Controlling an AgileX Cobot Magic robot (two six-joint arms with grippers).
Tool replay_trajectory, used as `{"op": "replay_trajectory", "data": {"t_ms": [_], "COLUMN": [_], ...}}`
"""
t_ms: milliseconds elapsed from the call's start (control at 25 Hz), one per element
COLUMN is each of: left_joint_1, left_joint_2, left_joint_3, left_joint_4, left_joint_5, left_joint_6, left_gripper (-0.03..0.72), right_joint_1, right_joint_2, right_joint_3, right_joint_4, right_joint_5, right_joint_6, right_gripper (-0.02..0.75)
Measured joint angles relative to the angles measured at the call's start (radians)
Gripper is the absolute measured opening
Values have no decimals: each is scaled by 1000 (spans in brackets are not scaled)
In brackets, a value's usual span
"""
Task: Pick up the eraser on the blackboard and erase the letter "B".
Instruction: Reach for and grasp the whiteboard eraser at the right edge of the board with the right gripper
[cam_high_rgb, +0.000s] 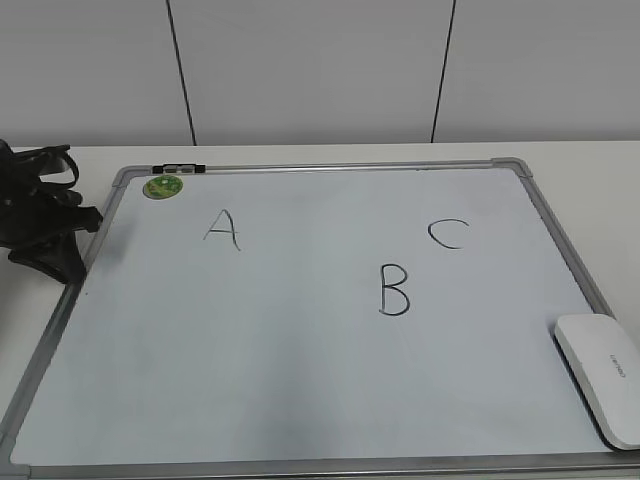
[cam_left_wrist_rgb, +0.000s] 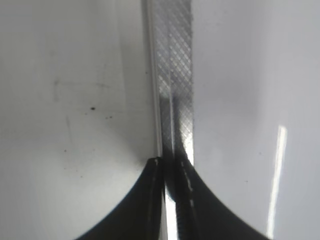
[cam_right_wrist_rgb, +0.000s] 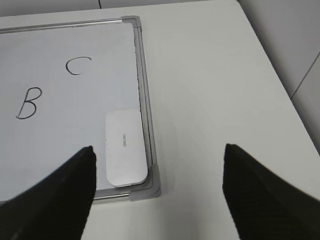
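The blackboard (cam_high_rgb: 300, 380) lies flat on the table, with "A" (cam_high_rgb: 222, 229), the letter "B" (cam_high_rgb: 394, 290) and "C" (cam_high_rgb: 448, 234) written on it. The white eraser (cam_high_rgb: 603, 372) lies at its near right corner. In the right wrist view the eraser (cam_right_wrist_rgb: 125, 147) sits inside the board's corner, with "B" (cam_right_wrist_rgb: 28, 103) to its upper left. My right gripper (cam_right_wrist_rgb: 159, 149) is open and empty, hovering above that corner. My left gripper (cam_high_rgb: 85, 220) rests at the board's left edge. Its jaws (cam_left_wrist_rgb: 172, 162) are shut over the grey frame (cam_left_wrist_rgb: 172, 75).
A round green sticker (cam_high_rgb: 163, 186) and a small marker (cam_high_rgb: 178, 168) sit at the board's far left corner. "C" also shows in the right wrist view (cam_right_wrist_rgb: 78, 65). White table (cam_right_wrist_rgb: 215, 90) extends right of the board, ending at an edge near the wall.
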Motion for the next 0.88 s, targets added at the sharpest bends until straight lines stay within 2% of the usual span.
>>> {"op": "replay_trajectory", "data": {"t_ms": [200, 240, 320, 440, 480, 880], "left_joint_1": [0, 0, 0, 0, 0, 0], "left_joint_2": [0, 0, 0, 0, 0, 0], "left_joint_3": [0, 0, 0, 0, 0, 0], "left_joint_4": [-2, -2, -2, -2, -2, -4], "left_joint_5": [2, 2, 2, 2, 2, 2], "left_joint_6": [0, 0, 0, 0, 0, 0], "left_gripper": [32, 32, 32, 32, 32, 32], "right_joint_1": [0, 0, 0, 0, 0, 0], "right_joint_2": [253, 262, 419, 524, 644, 1050], "right_joint_3": [-20, -20, -36, -53, -77, -108], "right_joint_4": [78, 78, 164, 216, 240, 249], "right_joint_5": [-121, -121, -119, -115, -103, -136], "right_joint_6": [-11, -14, -78, -125, -164, -220], "right_gripper": [587, 587, 587, 587, 587, 601]}}
